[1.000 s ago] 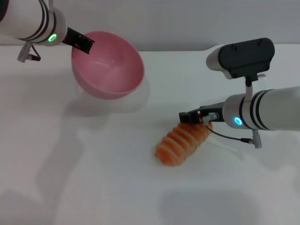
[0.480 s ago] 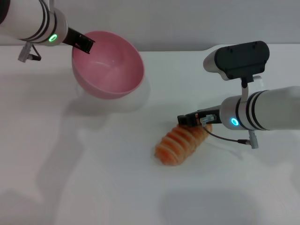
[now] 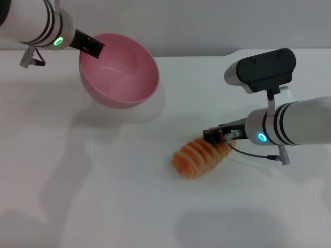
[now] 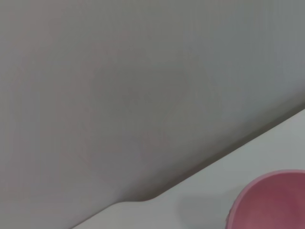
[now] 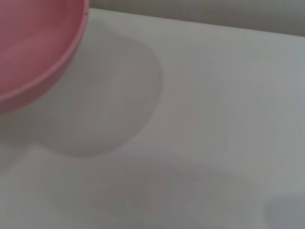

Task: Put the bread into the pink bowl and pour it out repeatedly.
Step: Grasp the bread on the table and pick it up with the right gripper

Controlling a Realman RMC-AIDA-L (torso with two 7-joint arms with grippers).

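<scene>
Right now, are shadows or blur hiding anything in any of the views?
Head view: sharp, even light; soft shadows under the pink bowl and beside the bread hide nothing. Left wrist view: mostly blank wall, bowl edge only. Right wrist view: soft focus, bowl shadow on the table, bread unseen.

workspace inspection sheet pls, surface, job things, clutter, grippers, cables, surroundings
surface: plain white table, only shadows on it.
job's things: round deep pink plastic bowl, empty, tilted with its opening toward the camera, held off the table at its rim; ridged orange-red loaf of bread lies on the table, outside the bowl.
clutter: nothing seen.
grippers: left gripper clamps the bowl's rim; right gripper is at the loaf's far end, grip not discernible.
cables: thin dark cable loops under the right wrist, just beside the loaf.
surroundings: grey wall behind the table's far edge.
</scene>
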